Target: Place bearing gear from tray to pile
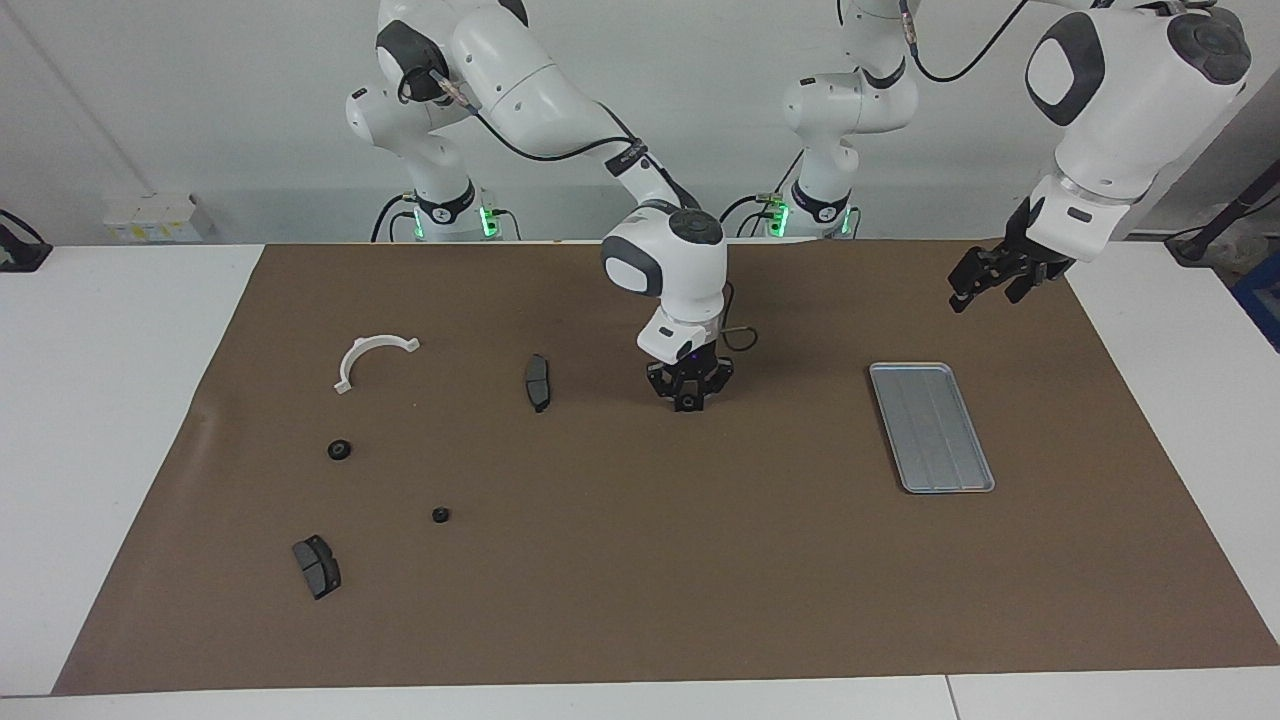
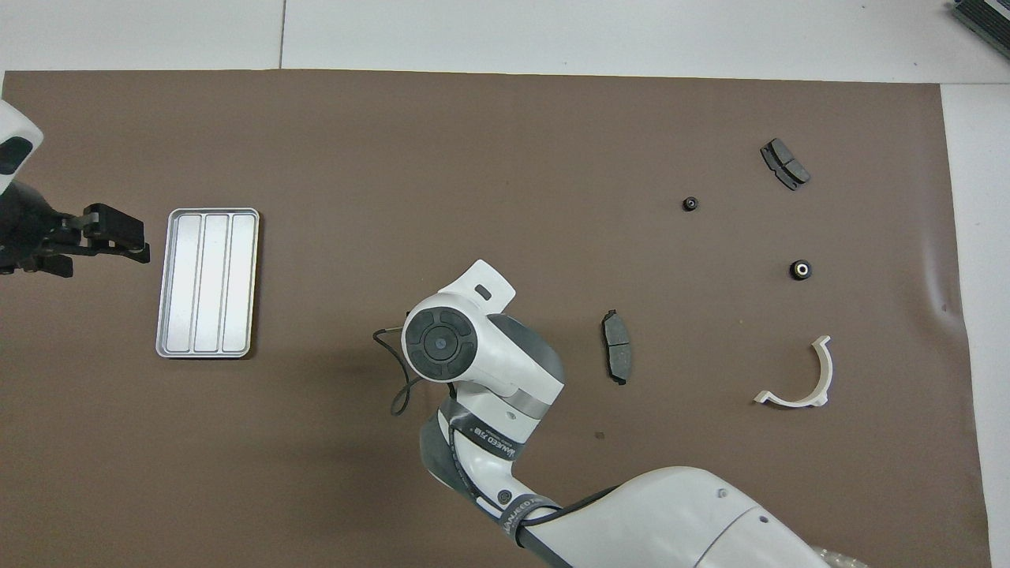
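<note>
Here the surface (image 1: 640, 600) wears a brown mat (image 1: 700, 560), and the two arms come in from the robots' end. The right arm reaches to the middle of the mat; its right gripper (image 1: 688, 400) is low over the mat, and its fingers are clenched on a small dark bearing gear (image 1: 688, 402), which sits between the tips at the mat, between the tray and the pile. In the overhead view the arm's wrist hides this grasp. The left gripper (image 1: 985, 278) hangs in the air over the mat's edge at the left arm's end, above and clear of the tray, gripping nothing, with its fingers (image 2: 118, 229) released.

The tray (image 1: 932, 427) lies flat at the left arm's end, with no parts in it. The pile is spread out toward the right arm's end: a white half-ring bracket (image 1: 372, 358) nearest the robots, one dark brake pad (image 1: 537, 382) beside the right gripper, a second brake pad (image 1: 317, 566) farthest from the robots. Between them lie two more small black gears, a larger one (image 1: 339, 450) and a smaller one (image 1: 439, 515), well apart.
</note>
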